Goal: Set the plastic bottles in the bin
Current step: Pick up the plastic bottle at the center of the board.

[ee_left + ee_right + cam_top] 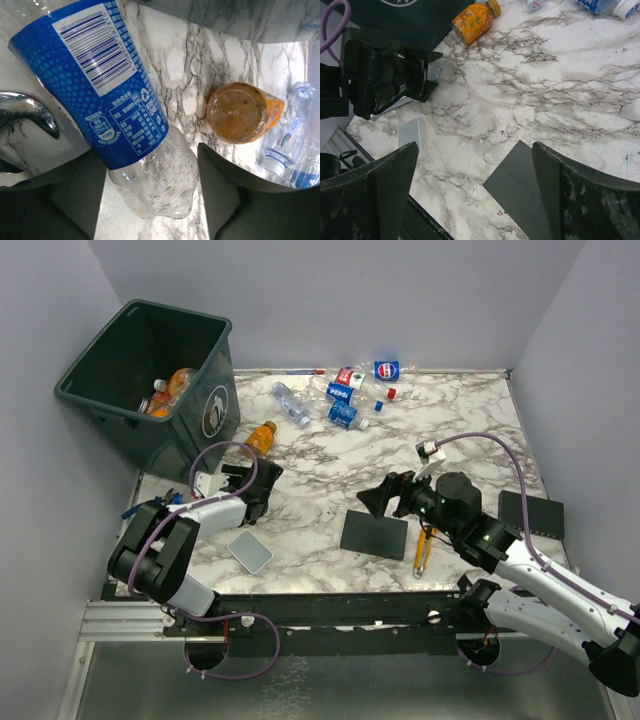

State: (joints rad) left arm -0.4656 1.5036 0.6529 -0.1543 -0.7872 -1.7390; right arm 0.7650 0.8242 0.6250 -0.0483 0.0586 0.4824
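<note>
Two fingers of the left gripper (152,197) are set either side of a blue-labelled bottle (110,95); a firm pinch cannot be confirmed. An orange bottle (242,112) lies just beyond, near the bin (210,435). The right gripper (474,150) is held spread wide above the table (560,100).

Left arm (185,525) folded low, left tool (264,473) aimed toward the far right, jaws part-way apart; right arm (520,560) reaching leftward, right tool (373,500) high, jaws spread wide.

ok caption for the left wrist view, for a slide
Left gripper straddling a blue-labelled clear bottle, orange bottle beyond
</note>
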